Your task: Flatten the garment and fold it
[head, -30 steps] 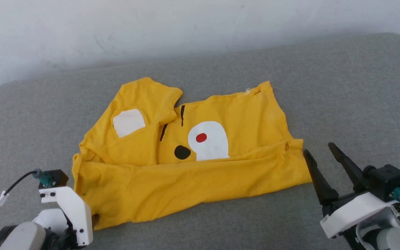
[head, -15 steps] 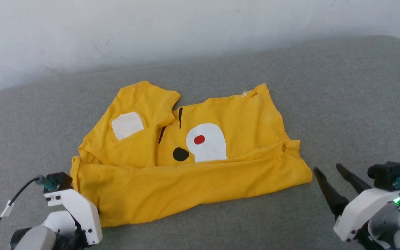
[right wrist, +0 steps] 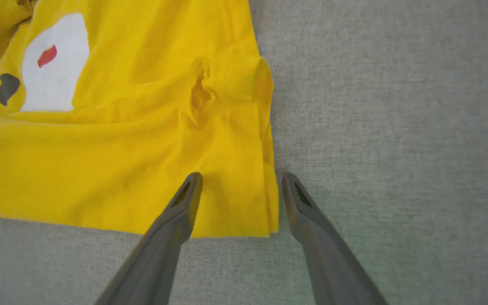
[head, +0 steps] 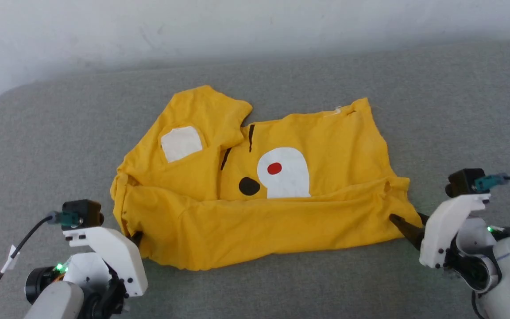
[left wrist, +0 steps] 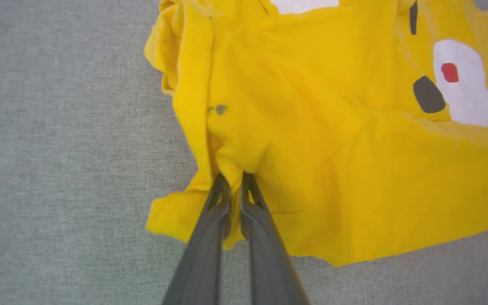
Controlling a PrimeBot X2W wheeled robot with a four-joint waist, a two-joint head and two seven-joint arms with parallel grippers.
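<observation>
- The garment (head: 255, 221) lies crumpled on the grey fabric surface (head: 458, 110). Its near part is folded up over the printed front, so a plain yellow band covers the lower edge of the white patch (head: 291, 179) that has a red dot.
- The left pincer (left wrist: 232, 180) is at the garment's near left corner. Its fingers are pressed together and clamped on a fold of the yellow cloth, which bunches up at the tips.
- A small hole (left wrist: 221, 109) shows in the garment a little beyond these tips.
- The right pincer (right wrist: 240, 180) is at the garment's near right corner, with fingers apart and holding nothing.
- The garment's right edge runs between these two fingers: one finger is over the cloth, the other over the bare grey surface just beside the edge.
</observation>
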